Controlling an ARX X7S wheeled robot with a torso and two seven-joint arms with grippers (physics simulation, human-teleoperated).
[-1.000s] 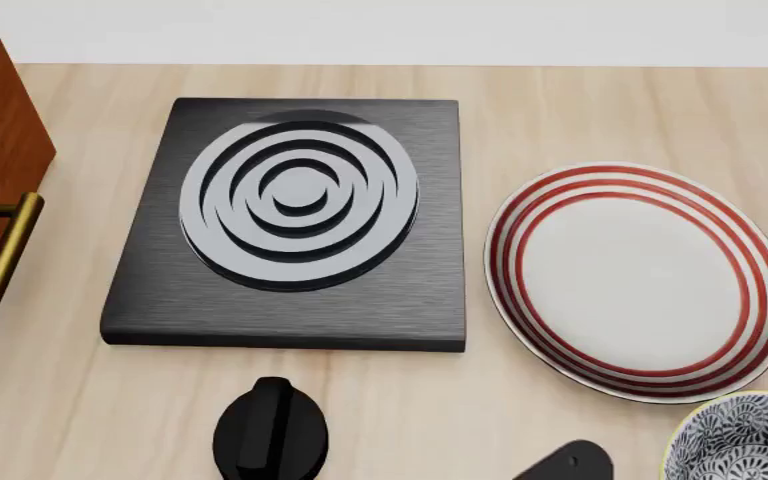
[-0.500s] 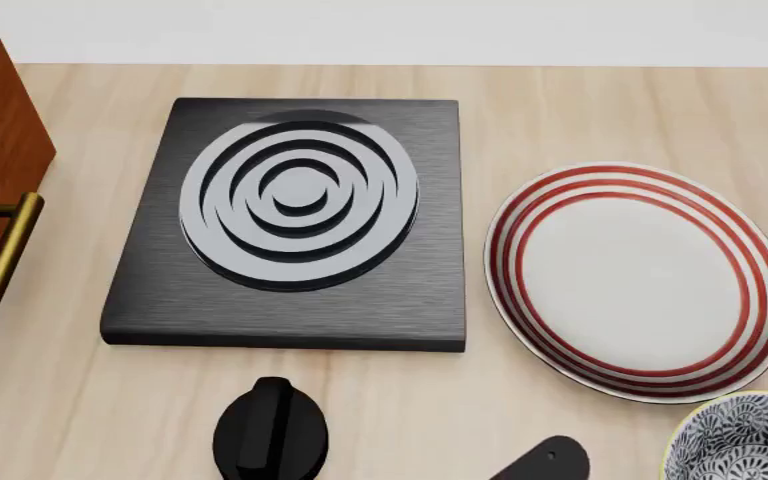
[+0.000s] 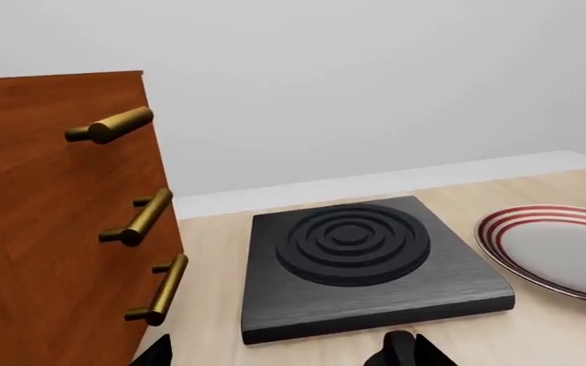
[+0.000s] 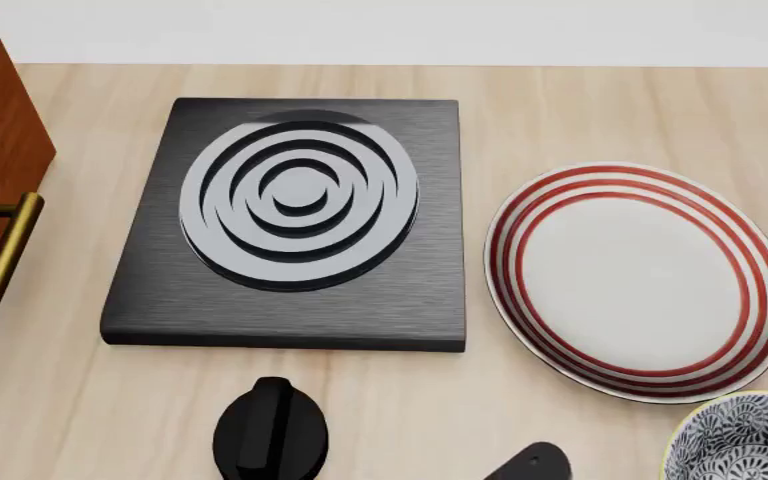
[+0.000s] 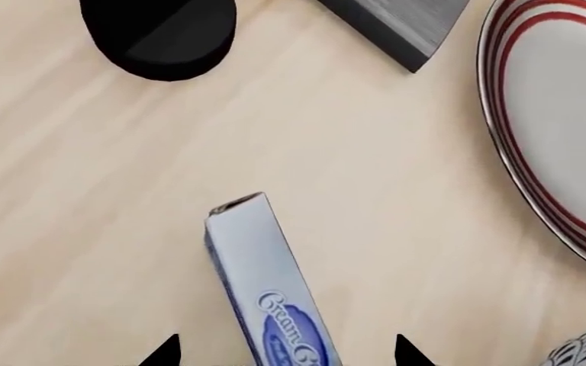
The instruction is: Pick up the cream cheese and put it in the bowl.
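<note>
Your right arm's dark tip [image 4: 534, 462] has slid left along the bench's near edge — so the right claw [image 5: 288, 352], jaws spread wide and empty, now straddles the cream cheese [image 5: 268, 284] lying flat there, the bowl [image 4: 742, 438] just beside.

**Cream cheese and bowl: positions**

The cream cheese [image 5: 269, 293], a narrow silvery box with a blue oval logo and white script, is lying flat on the wooden counter. The bowl [image 4: 744, 440], white with dense dark leafy patterning, is sitting upright just beside the striped plate.
</note>
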